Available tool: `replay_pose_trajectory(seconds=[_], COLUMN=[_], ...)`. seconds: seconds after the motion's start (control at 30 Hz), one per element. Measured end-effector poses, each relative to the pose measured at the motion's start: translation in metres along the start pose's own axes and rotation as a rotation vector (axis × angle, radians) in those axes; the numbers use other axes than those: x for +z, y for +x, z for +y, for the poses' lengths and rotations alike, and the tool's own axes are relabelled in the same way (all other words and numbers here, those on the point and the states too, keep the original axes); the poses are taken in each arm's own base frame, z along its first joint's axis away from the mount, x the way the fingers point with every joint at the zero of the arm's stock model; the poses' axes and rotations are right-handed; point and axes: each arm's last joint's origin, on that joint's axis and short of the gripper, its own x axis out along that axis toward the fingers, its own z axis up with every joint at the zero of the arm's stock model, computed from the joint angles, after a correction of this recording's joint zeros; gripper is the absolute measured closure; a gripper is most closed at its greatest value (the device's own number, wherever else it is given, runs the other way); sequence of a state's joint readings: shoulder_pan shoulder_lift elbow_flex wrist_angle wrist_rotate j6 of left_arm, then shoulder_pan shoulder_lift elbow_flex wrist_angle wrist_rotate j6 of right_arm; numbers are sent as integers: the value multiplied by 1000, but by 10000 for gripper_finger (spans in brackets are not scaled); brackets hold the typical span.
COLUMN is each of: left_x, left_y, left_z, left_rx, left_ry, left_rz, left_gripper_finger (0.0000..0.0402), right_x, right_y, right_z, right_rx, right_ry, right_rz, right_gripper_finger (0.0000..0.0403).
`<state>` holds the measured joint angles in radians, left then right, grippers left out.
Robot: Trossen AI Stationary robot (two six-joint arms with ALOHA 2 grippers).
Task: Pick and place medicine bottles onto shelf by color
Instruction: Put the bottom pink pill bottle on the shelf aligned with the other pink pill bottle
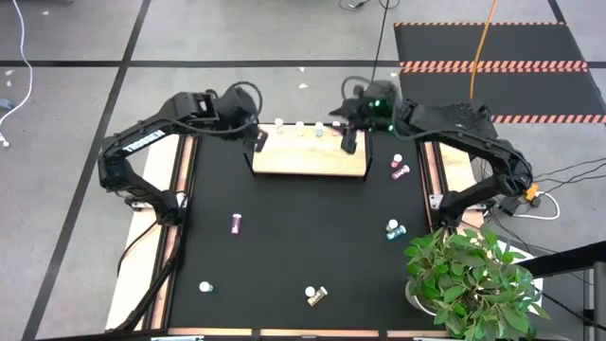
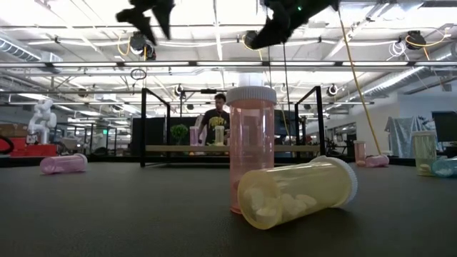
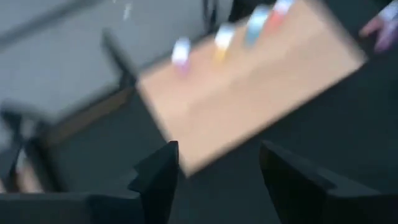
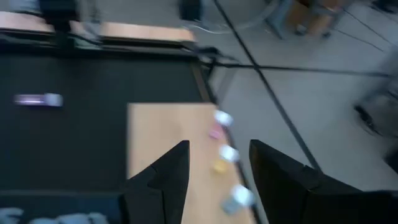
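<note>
Left gripper (image 1: 258, 138) hangs empty, fingers apart, over the shelf's (image 1: 308, 159) left end; right gripper (image 1: 348, 138), also spread and empty, over its right end. Four bottles (image 1: 299, 128) line the far edge; others lie scattered on the table (image 1: 303, 237). They look light, rigid, slick: grip mid-body

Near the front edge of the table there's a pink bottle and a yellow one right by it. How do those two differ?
The pink bottle stands upright on its base; the yellow bottle lies on its side. The pink one looks empty, while the yellow one holds pale pills. The yellow one lies nearer the low camera, overlapping the pink one's base. Both are translucent with white caps.
</note>
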<state>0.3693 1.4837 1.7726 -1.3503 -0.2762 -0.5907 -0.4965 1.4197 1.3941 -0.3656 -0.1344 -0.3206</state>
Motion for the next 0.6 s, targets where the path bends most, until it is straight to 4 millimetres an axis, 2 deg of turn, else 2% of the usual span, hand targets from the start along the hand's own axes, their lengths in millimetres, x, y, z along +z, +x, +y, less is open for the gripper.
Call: replay_pose_trajectory(seconds=[0.1,0.17,0.33,0.43,0.6], left_x=[-21,-38,-89,-119,-154], left_y=[10,27,67,92,111], left_z=[-1,-6,-8,-6,4], left_rx=[86,119,28,56,157], left_ry=[-48,-78,-117,-179,-267], left_rz=[142,216,454,565,662], left_gripper_finger=[183,182,190,196,197], right_x=[7,8,9,7,8], right_y=[14,23,39,39,33], right_z=[27,46,94,115,137], right_rx=[78,159,300,307,349], right_ry=[-13,-12,-50,-65,44], right_rz=[-26,-27,1,48,90], right_gripper_finger=[240,240,240,241,241])
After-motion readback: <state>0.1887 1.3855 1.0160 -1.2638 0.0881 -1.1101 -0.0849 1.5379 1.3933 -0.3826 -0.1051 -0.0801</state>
